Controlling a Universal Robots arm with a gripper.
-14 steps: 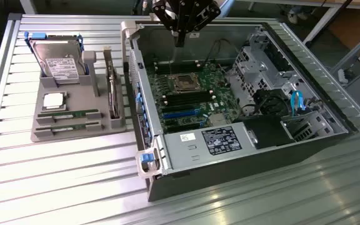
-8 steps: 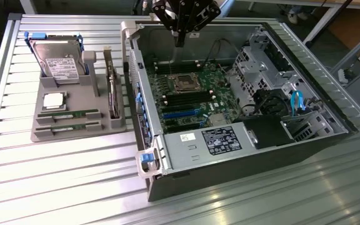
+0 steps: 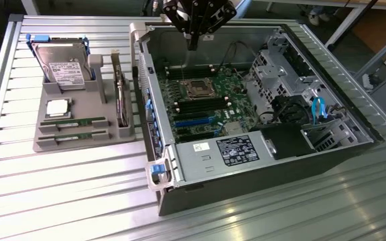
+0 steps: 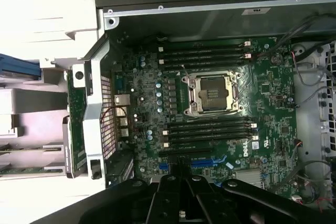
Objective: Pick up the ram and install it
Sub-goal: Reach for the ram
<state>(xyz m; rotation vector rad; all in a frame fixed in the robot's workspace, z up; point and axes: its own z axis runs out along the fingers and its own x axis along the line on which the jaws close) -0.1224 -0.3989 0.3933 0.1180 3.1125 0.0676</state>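
the gripper [image 3: 191, 44] hangs over the open case [image 3: 354, 145], above the far end of the motherboard [image 3: 210, 103], well apart from the ram [image 3: 72, 122]. its fingers are pressed together with nothing between them. the ram stands on its long edge in a slot of the grey tray [image 3: 79, 144] on the table [image 3: 59, 196], at the exterior view's left, with its twin [image 3: 72, 134] in the next slot just beside it. a silver chip [image 3: 58, 107], a hard drive [image 3: 64, 65] and an upright card [image 3: 121, 100] sit in the same tray. in the wrist view the gripper [image 4: 181, 174] points down at the board, near the empty cpu socket [image 4: 212, 94] and dark memory slots [image 4: 210, 128]
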